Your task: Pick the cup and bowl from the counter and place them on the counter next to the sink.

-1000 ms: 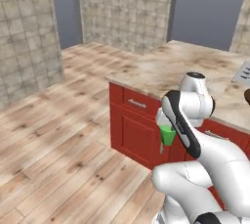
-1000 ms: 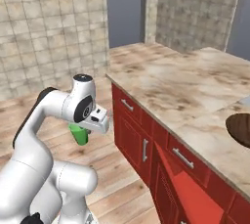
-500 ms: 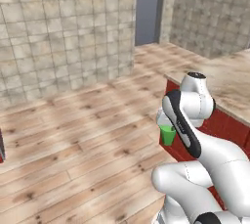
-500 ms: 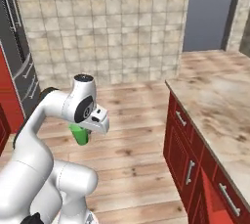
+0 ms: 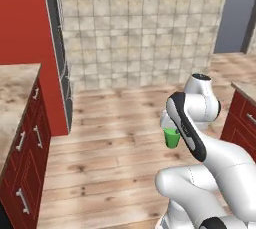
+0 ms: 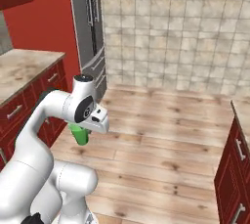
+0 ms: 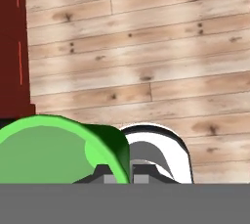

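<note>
The bright-green cup (image 5: 171, 138) hangs in the air over the wooden floor, held close to the arm's folded elbow. My gripper (image 6: 83, 131) is shut on the cup (image 6: 79, 136), which sticks out below the white hand. In the hand view the cup (image 7: 53, 149) fills the lower left, with the gripper (image 7: 119, 174) at its rim. A tan marble counter (image 5: 14, 85) over red cabinets lies at the left, and another counter (image 5: 246, 90) shows at the right edge. The bowl and the sink are out of view.
A tall steel fridge (image 6: 90, 27) stands against a red cabinet wall (image 5: 25, 18), beside a beige tiled wall (image 6: 180, 27). Wide wooden floor (image 5: 110, 138) lies ahead. Red cabinet fronts (image 6: 240, 154) close in at the right and red drawers (image 5: 27, 163) at the left.
The whole picture has swung: the camera turned with the base, away from the counter towards the fridge and tiled wall. The cup stays held in the same spot by the arm.
</note>
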